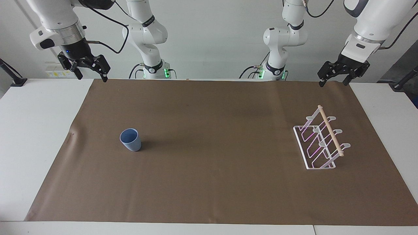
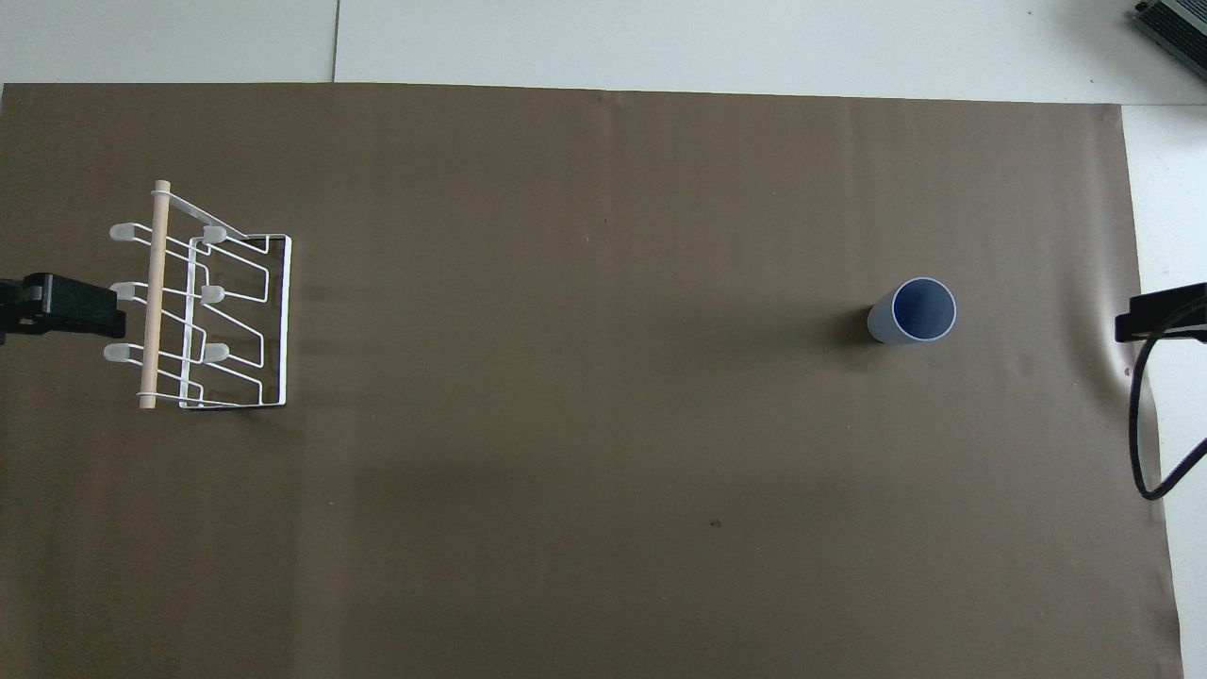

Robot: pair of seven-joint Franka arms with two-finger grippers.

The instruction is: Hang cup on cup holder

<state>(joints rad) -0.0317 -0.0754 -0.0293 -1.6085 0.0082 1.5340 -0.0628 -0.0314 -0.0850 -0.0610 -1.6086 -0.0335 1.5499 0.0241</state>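
Nearest the camera, the white wire cup holder [image 1: 321, 141] stands on the brown mat [image 1: 212, 182] below the left claw [image 1: 336, 76], the blue cup [image 1: 131, 139] upright below the right claw [image 1: 89, 70], both claws raised, wide open and empty, apparently waiting to begin.

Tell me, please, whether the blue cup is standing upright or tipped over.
Upright: the cup stands on its narrower base on the brown mat, its open, empty mouth facing up.

Evenly and softly lit from above; sharp throughout; faint shadow beside the cup [image 1: 131, 140]; slight glare on the brown mat [image 1: 215, 156].
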